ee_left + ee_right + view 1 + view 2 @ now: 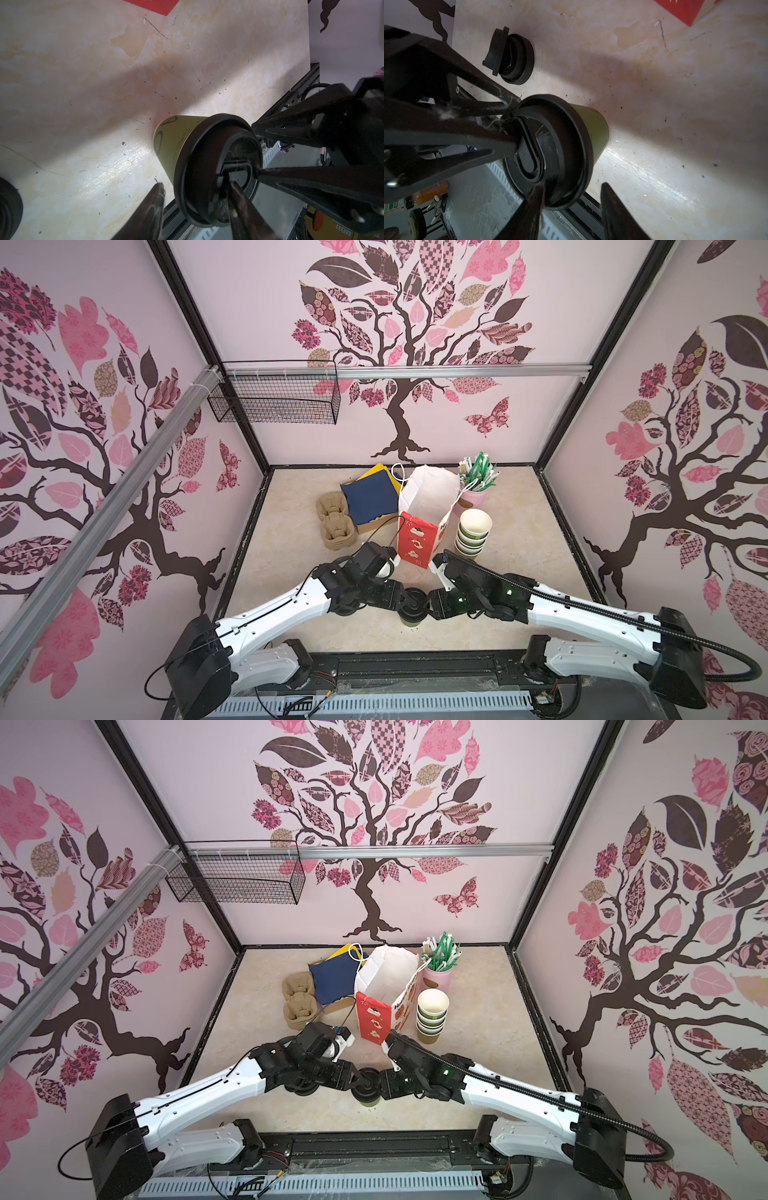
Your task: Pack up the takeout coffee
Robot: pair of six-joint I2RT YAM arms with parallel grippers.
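Observation:
One takeout coffee cup (412,619) (367,1097), greenish with a black sip lid (207,158) (560,145), stands upright near the table's front edge in both top views. My left gripper (404,600) (197,184) reaches it from the left. One fingertip (235,189) rests on the lid top, the other (159,193) hangs outside the rim with a gap. My right gripper (429,603) (572,185) comes from the right and straddles the rim the same way. Both are open and grip nothing.
An open red-and-white paper bag (417,541) stands behind the grippers. Stacked lidless cups (473,531) and a pink cup of straws (473,489) sit to its right. A cardboard cup carrier (336,522) and blue napkins (370,497) lie to its left. A loose black lid (510,58) rests beside the cup.

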